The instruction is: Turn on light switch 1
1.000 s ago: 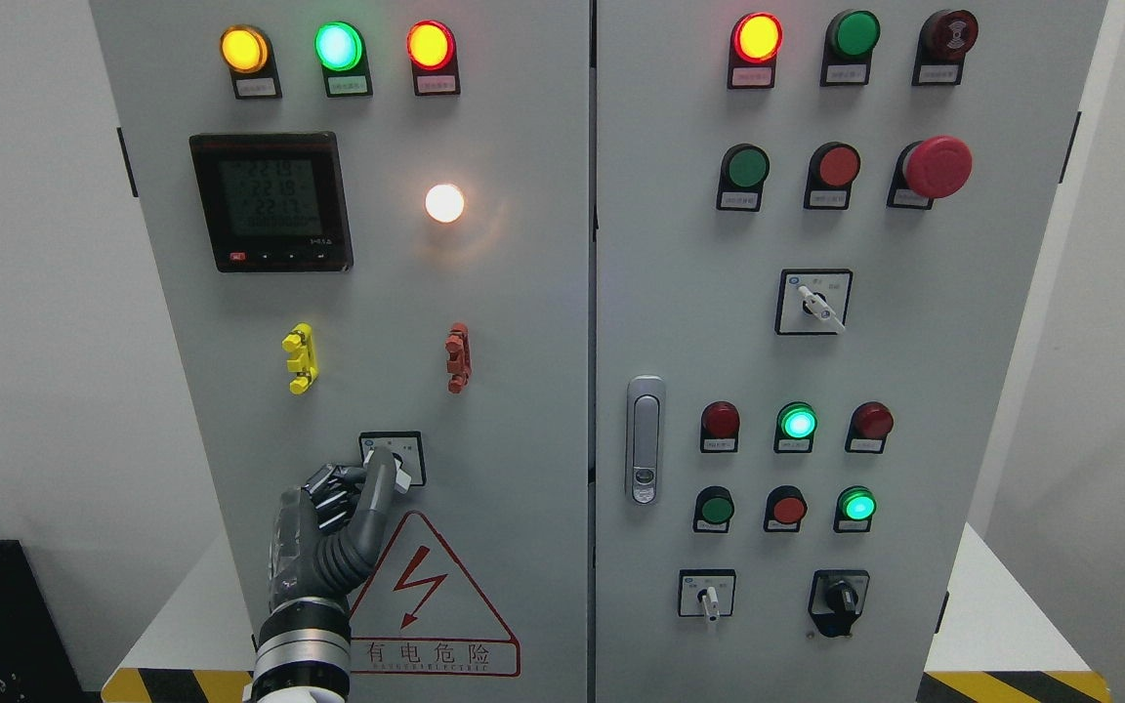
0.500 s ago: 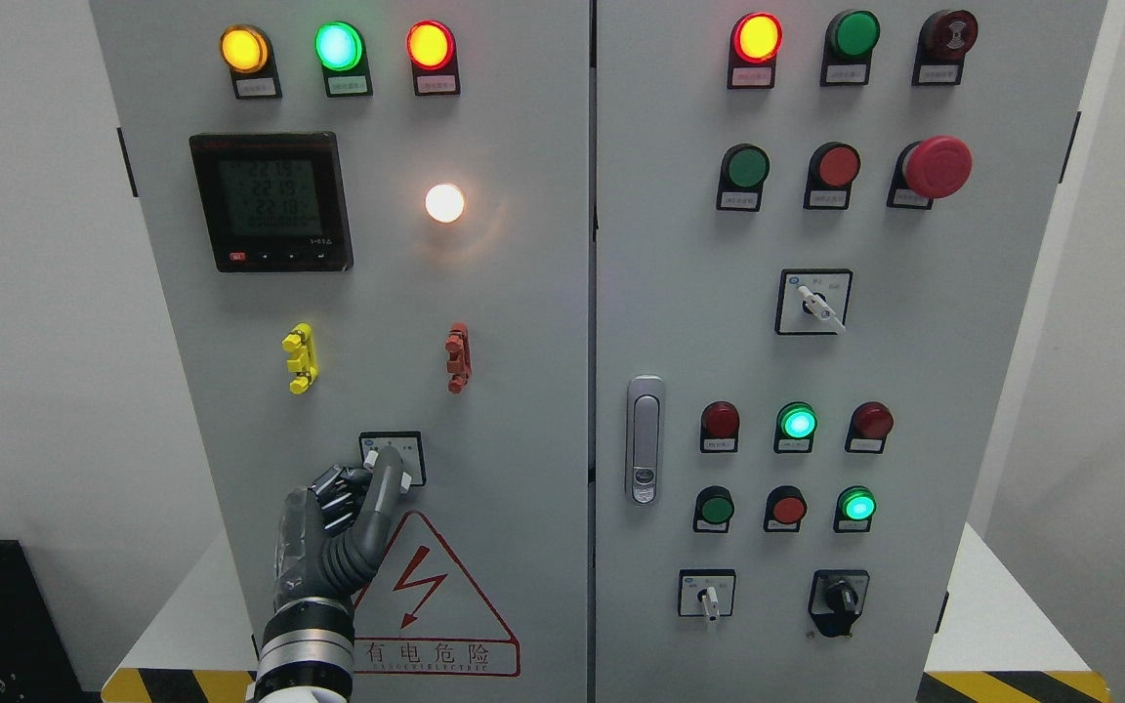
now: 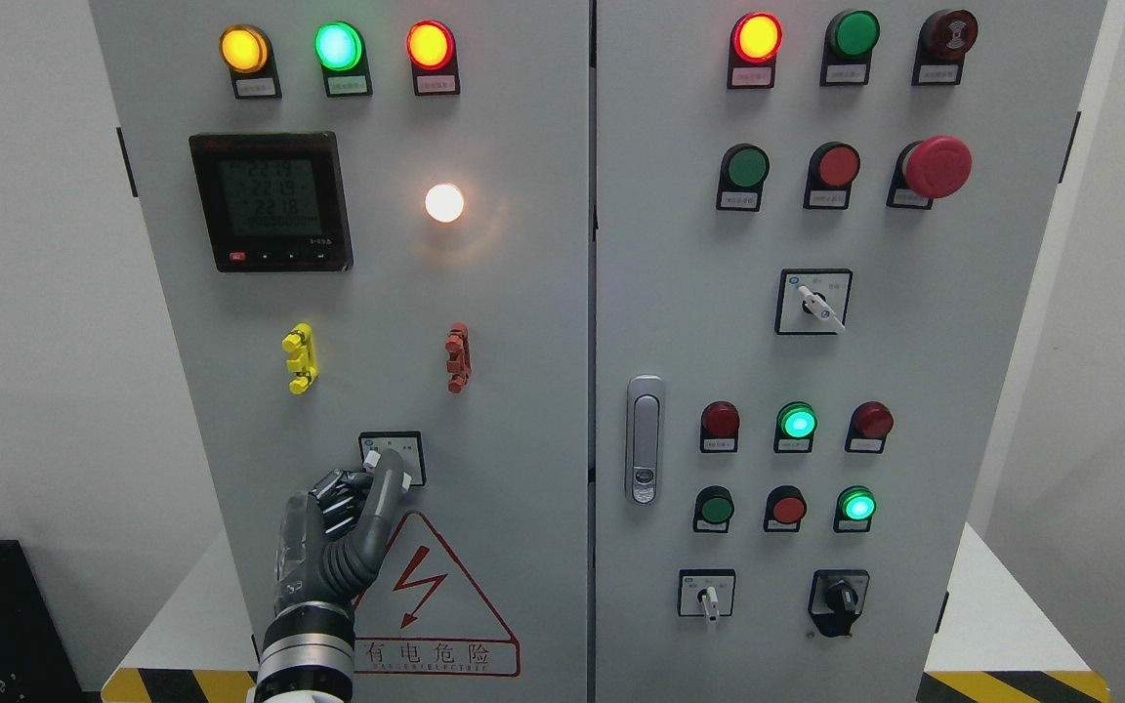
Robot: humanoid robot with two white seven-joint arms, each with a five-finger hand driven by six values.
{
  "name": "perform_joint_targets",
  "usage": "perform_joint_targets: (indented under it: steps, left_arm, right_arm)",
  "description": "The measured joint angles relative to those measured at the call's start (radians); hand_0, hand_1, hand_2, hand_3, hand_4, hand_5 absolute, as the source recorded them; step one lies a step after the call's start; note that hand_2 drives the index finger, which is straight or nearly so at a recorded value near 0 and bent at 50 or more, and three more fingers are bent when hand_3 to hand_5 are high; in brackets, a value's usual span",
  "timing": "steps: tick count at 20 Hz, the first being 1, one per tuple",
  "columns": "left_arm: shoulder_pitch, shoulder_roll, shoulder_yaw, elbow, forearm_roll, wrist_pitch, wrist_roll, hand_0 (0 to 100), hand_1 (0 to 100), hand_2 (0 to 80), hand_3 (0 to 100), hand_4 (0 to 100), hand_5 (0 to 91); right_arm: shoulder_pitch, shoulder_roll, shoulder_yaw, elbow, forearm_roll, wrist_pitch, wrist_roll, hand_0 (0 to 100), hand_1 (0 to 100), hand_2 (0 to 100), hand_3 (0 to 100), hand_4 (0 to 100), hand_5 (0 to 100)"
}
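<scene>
Light switch 1 is a small rotary selector (image 3: 412, 449) in a black-framed square plate, low on the left cabinet door. My left hand (image 3: 357, 503) reaches up from the lower left. One long finger lies stretched across the knob, and the white lever ends (image 3: 406, 478) show on either side of it. The other fingers (image 3: 333, 493) are curled beside the plate and hold nothing. Above, a round white lamp (image 3: 444, 202) glows. My right hand is out of the picture.
The left door also carries three lit pilot lamps (image 3: 338, 46), a digital meter (image 3: 271, 201), yellow (image 3: 300, 357) and red (image 3: 458, 357) clips and a hazard triangle (image 3: 421, 596). The right door has a latch handle (image 3: 645, 439), buttons and further selectors (image 3: 813, 303).
My left hand has shifted slightly right, so its long finger now lies over the middle of the knob, with a white lever end showing on each side. The white lamp stays lit.
</scene>
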Motion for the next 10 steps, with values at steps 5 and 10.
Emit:
perform_joint_targets:
  steps: [5, 10]
  left_arm:
    - [0.008, 0.0, -0.001, -0.01, 0.0, -0.006, 0.0, 17, 44, 60.9, 100, 99, 88.8]
    - [0.027, 0.0, -0.001, -0.023, 0.0, -0.01, 0.0, 13, 45, 61.1, 100, 99, 88.9]
  right_arm:
    - [0.0, 0.0, 0.0, 0.0, 0.0, 0.0, 0.0, 0, 0, 0, 0, 0, 0]
    - [0.0, 0.0, 0.0, 0.0, 0.0, 0.0, 0.0, 0, 0, 0, 0, 0, 0]
